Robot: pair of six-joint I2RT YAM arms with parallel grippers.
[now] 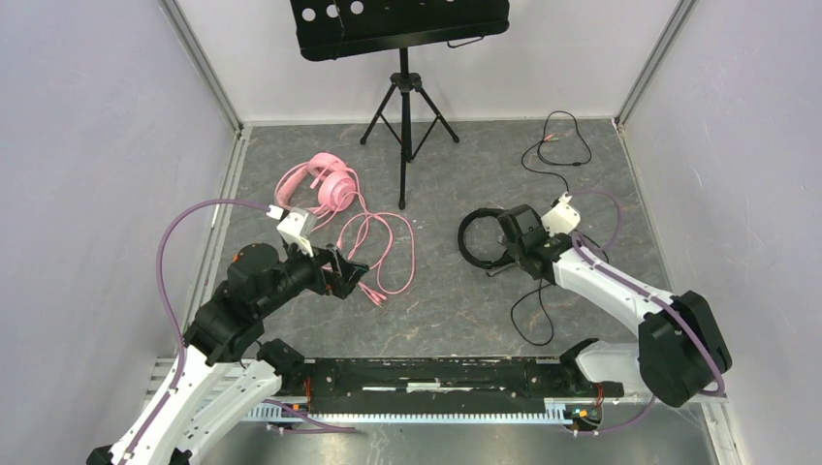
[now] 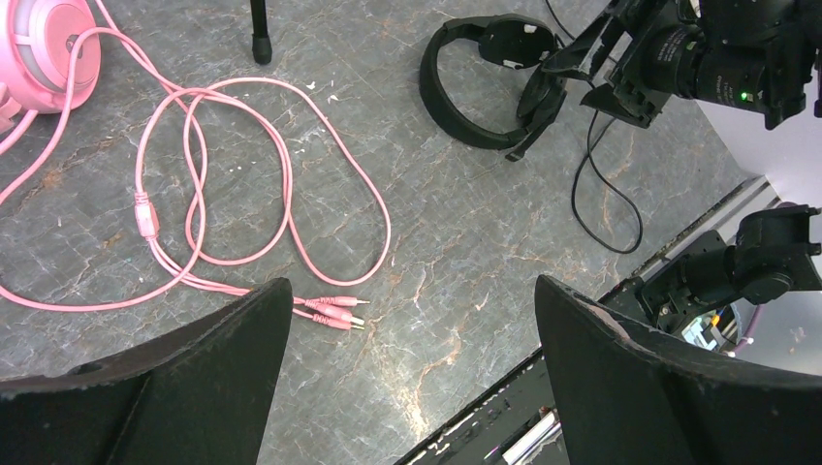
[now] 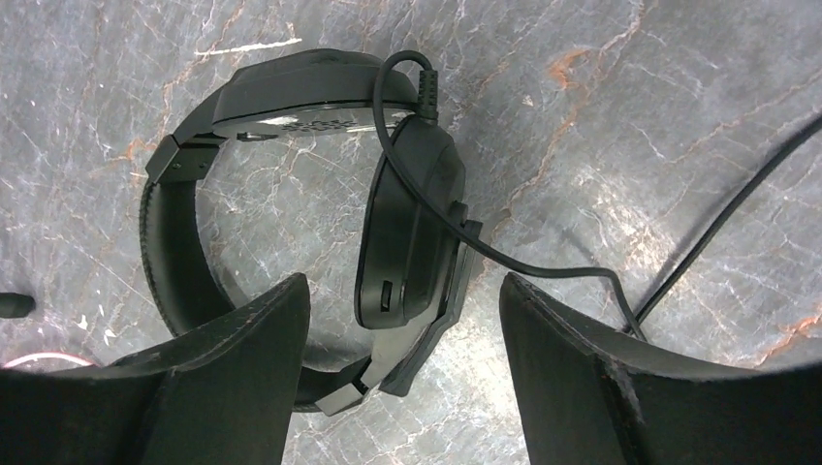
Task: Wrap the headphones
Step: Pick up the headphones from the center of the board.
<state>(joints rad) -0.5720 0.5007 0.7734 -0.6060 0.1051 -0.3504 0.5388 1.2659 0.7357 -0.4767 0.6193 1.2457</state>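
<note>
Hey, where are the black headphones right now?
The black headphones lie on the table's right half, right of the music stand's tripod. In the right wrist view, one earcup sits between the right gripper's open fingers.

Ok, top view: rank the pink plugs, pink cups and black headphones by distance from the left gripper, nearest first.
1. The pink plugs: just ahead of the left gripper, toward the table's middle.
2. The pink cups: farther back, on the left side.
3. The black headphones: farthest, across on the right side.
</note>
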